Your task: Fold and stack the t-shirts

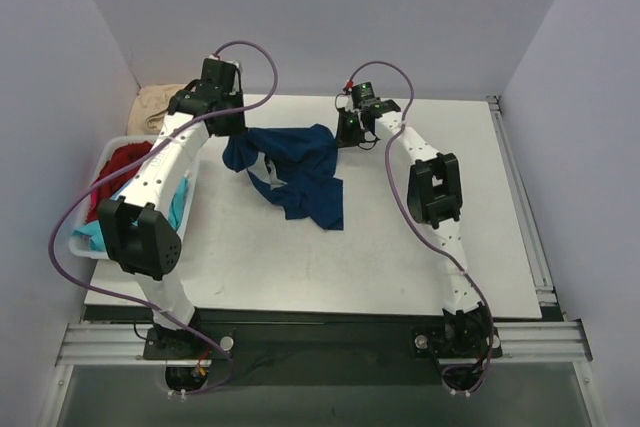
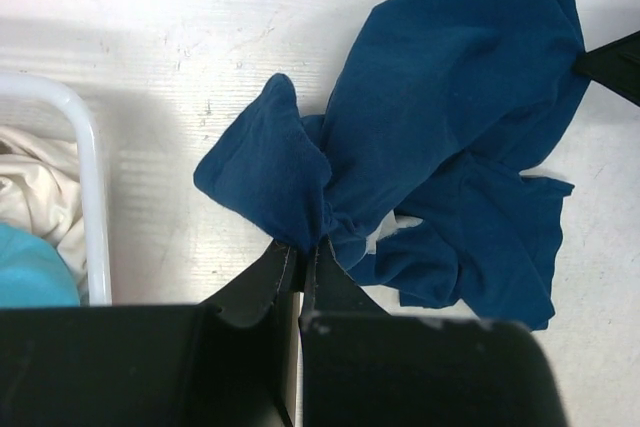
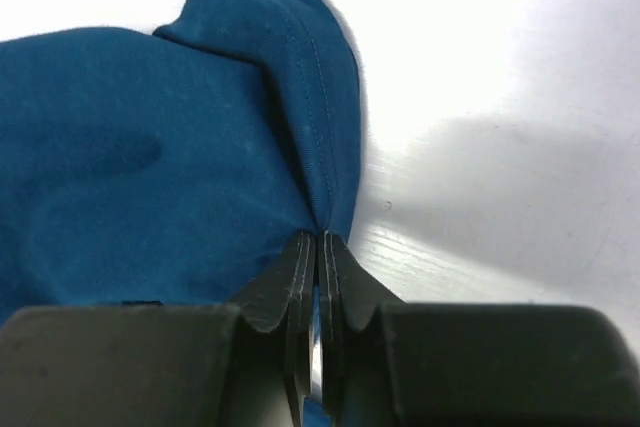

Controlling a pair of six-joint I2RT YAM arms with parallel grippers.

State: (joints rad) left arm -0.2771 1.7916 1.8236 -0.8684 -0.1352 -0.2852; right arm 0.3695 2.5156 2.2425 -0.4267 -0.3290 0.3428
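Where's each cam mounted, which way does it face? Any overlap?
Top external: above and behind the bases, looking down on the table; left arm, right arm, navy t-shirt, basket.
Left wrist: looks down along the left gripper, shut on the shirt; basket rim at left.
Right wrist: close behind the right gripper, shut on the shirt's edge.
Shared: all three show the navy t-shirt.

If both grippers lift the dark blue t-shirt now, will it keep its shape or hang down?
Probably floppy: the navy t-shirt lies crumpled in loose folds on the table, so the middle should sag. It seems light and thin, since it bunches easily inside the shut left gripper and right gripper. Each pinches only a small edge, so it may slip.
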